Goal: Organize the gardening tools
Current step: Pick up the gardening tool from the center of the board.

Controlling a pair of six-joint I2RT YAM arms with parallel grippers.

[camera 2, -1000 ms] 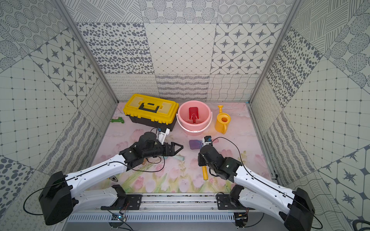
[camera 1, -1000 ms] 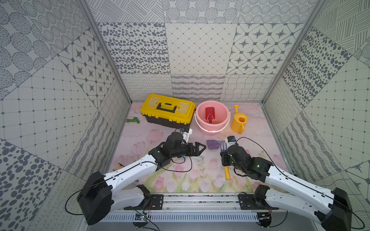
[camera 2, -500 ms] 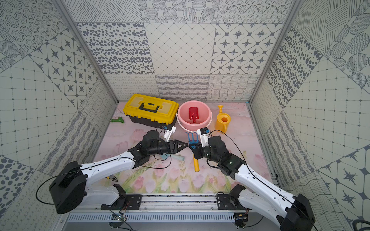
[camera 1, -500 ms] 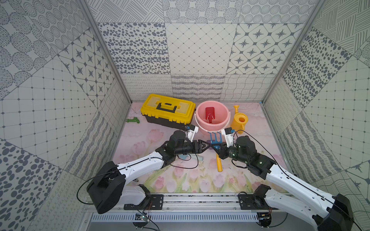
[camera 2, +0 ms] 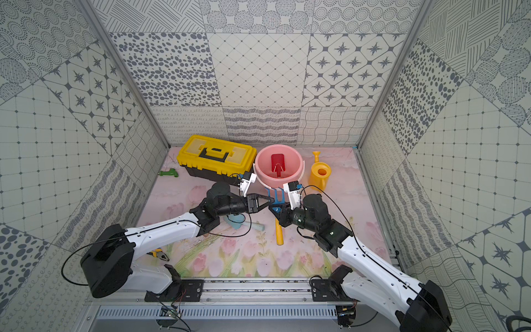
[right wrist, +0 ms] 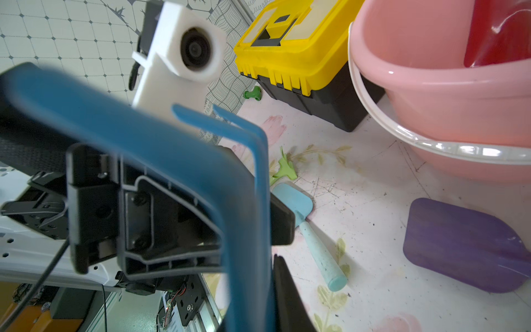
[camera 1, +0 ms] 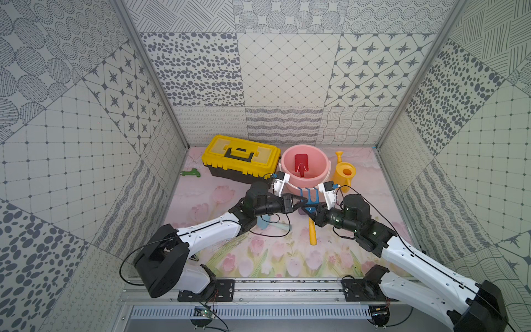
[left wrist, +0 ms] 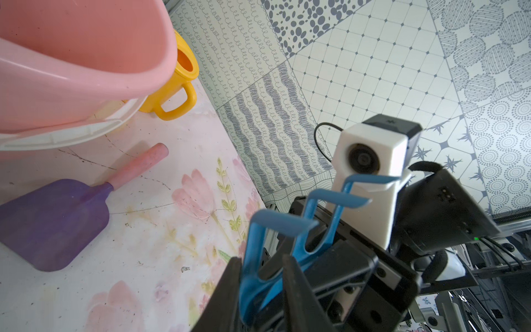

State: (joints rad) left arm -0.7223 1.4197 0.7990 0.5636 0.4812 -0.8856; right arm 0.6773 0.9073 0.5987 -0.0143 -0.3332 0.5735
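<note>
Right gripper (camera 1: 312, 209) clamped on blue fork (camera 1: 309, 198) at neck, yellow handle (camera 1: 312, 234) hanging below. Left gripper (camera 1: 301, 200) opposite, jaws narrow either side of outer prong; firm pinch unclear. Fork aloft, pink bucket (camera 1: 319, 169) just beyond; purple scoop (left wrist: 57, 221) on mat (camera 1: 258, 258) beneath.

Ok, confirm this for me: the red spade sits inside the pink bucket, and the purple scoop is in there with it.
Not quite. The red spade is inside the pink bucket, but the purple scoop lies outside it on the table, beside the bucket's base, as the left wrist view shows.
</note>
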